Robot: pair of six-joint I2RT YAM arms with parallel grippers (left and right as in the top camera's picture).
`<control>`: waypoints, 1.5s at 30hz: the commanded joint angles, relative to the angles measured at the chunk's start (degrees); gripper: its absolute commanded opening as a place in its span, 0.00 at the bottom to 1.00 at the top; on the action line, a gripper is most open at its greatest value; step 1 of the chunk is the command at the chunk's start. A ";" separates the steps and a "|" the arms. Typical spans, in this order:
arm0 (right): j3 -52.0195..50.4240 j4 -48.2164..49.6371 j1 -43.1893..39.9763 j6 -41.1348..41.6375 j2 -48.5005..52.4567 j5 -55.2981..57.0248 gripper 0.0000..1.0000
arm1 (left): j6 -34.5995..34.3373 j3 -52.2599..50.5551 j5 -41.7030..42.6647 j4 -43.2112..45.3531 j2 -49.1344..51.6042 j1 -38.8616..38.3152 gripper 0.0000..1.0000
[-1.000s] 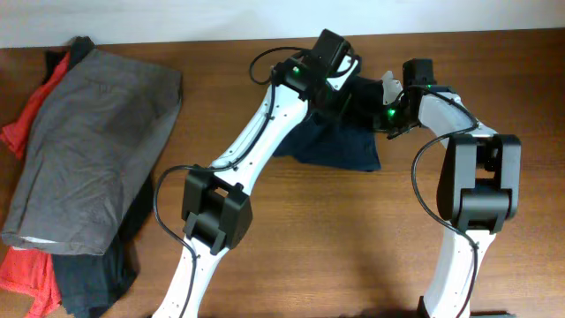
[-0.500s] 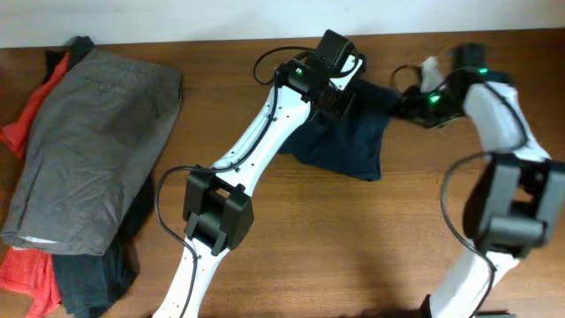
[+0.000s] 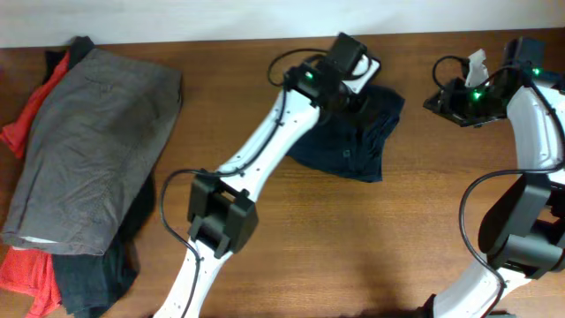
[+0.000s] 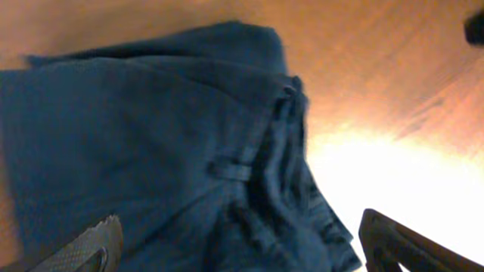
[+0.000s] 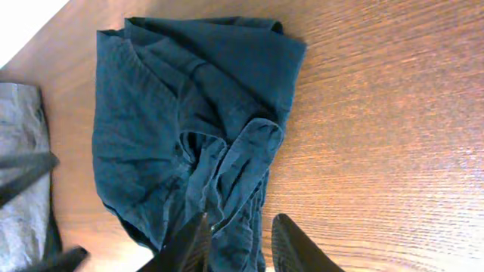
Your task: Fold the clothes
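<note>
While the shorts [image 3: 353, 141] are lying crumpled on the table [image 3: 371, 256], near its far edge and a little right of the middle, the left gripper [image 4: 240, 219] is hovering over them with its fingers [image 4: 98, 242] spread wide, gripping nothing. A belt loop [image 4: 231, 170] is showing among the folds under it. The right gripper [image 5: 240, 221] is hanging well apart from the shorts, to their right, and its fingers are also parted and empty. At the left end of the table, grey shorts [image 3: 88, 150] are lying on a pile with a red garment [image 3: 19, 124].
</note>
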 commanded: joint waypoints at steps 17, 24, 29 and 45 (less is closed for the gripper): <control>-1.20 -0.85 16.04 1.46 11.13 15.58 0.83 | 5.33 8.09 -1.14 -10.97 -1.55 19.06 0.99; -1.25 -0.46 20.15 9.42 14.67 23.78 0.75 | 5.33 8.09 -4.76 -11.80 -1.55 19.34 0.99; -1.36 0.79 22.21 11.10 17.07 24.96 0.56 | 5.33 8.09 -4.76 -11.87 -1.55 19.34 0.99; -1.75 8.13 7.56 23.39 19.02 29.11 0.04 | 5.33 8.07 -4.76 -11.89 -1.55 19.34 0.99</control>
